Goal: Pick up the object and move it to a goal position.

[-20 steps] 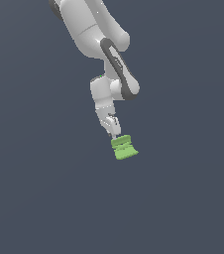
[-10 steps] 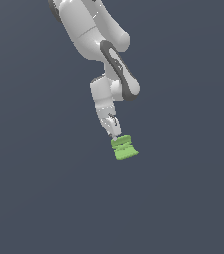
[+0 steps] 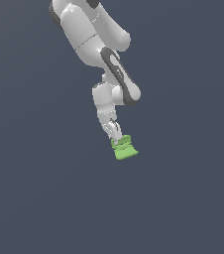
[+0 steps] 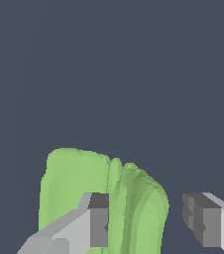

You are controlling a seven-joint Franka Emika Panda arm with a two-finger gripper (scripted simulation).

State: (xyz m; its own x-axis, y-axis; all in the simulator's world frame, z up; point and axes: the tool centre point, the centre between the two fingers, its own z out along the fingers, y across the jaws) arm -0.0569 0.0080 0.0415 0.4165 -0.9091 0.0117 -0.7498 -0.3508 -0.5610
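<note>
You see one arm [image 3: 96,30], one gripper [image 3: 116,141] and one object [image 3: 124,148], all against plain grey. The arm reaches down to the gripper, and the green object sits directly below the gripper tips. In the wrist view the gripper [image 4: 146,221] stands spread: one finger [image 4: 98,221] overlaps the object [image 4: 72,183], the other clear beside it.
</note>
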